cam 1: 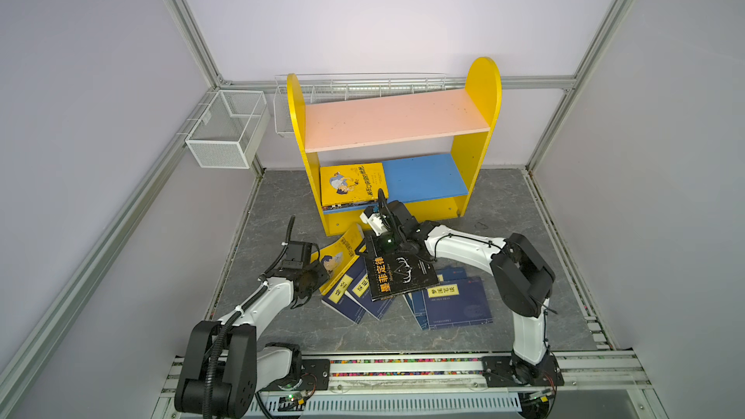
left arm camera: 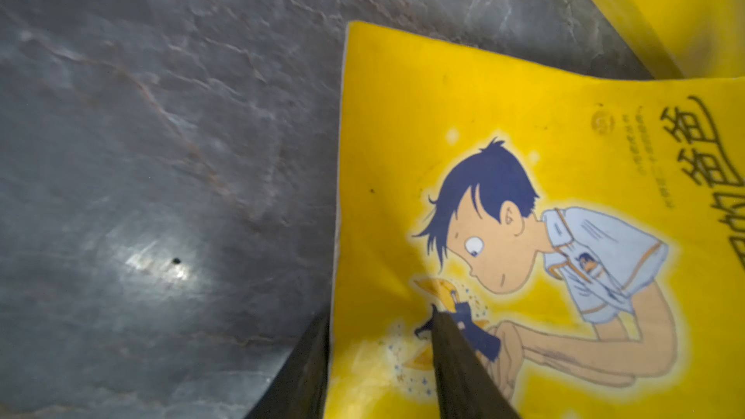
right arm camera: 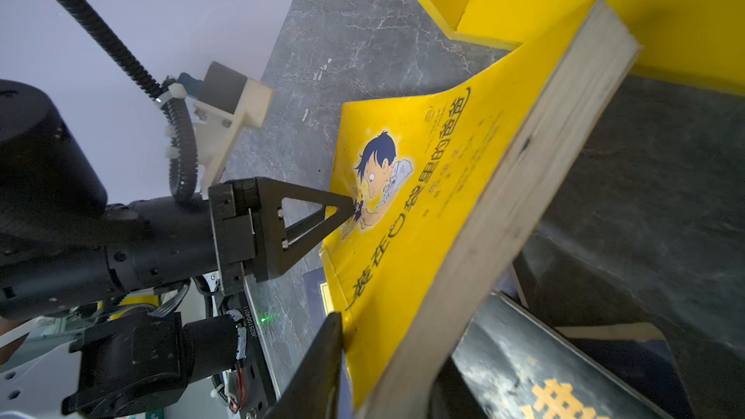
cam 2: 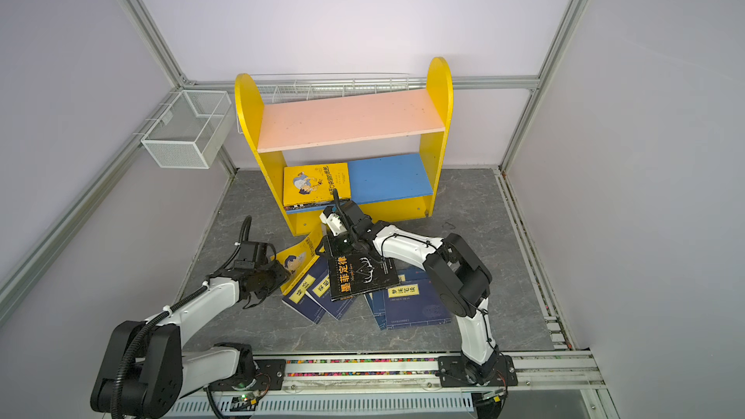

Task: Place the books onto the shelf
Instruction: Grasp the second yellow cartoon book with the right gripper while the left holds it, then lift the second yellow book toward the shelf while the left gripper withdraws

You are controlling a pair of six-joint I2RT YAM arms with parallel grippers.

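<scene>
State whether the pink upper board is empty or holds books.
Empty: the pink upper board is bare in both top views; shelved books lie on the blue lower board.

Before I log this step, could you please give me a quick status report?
Left gripper straddles cover edge of tilted yellow book. Right gripper around its page block, grip unconfirmed. Black book close alongside.

Top views bright, even, edges bowed. Left wrist view dim, glare on floor (left arm camera: pixel 157 266). Right wrist: near book (right arm camera: pixel 504 211) blurred.

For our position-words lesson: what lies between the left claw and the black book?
The tilted yellow cartoon book, navy books beneath it; both top views show this.
</scene>
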